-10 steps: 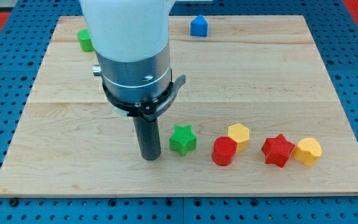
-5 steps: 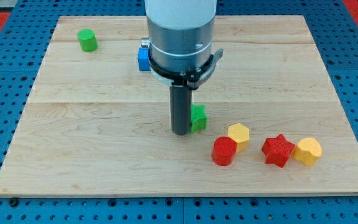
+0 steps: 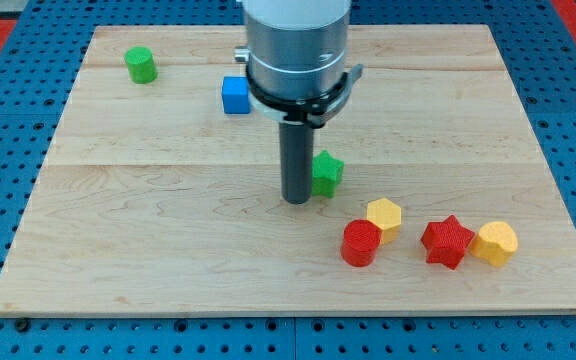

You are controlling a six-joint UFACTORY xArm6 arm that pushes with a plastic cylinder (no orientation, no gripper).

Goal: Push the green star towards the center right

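The green star (image 3: 327, 172) lies near the middle of the wooden board (image 3: 118, 200), partly hidden behind my rod. My tip (image 3: 296, 199) rests on the board just to the star's left and slightly below it, touching or nearly touching its left side. The arm's grey body covers the board above the star.
A blue cube (image 3: 234, 95) sits up and left of the rod. A green cylinder (image 3: 141, 65) is at the top left. Below right lie a red cylinder (image 3: 361, 243), a yellow hexagon (image 3: 384, 215), a red star (image 3: 447, 241) and a yellow heart (image 3: 495, 243).
My tip moved right and up from the lower middle, pushing the green star up and right. The blue cube, hidden before, now shows left of the arm.
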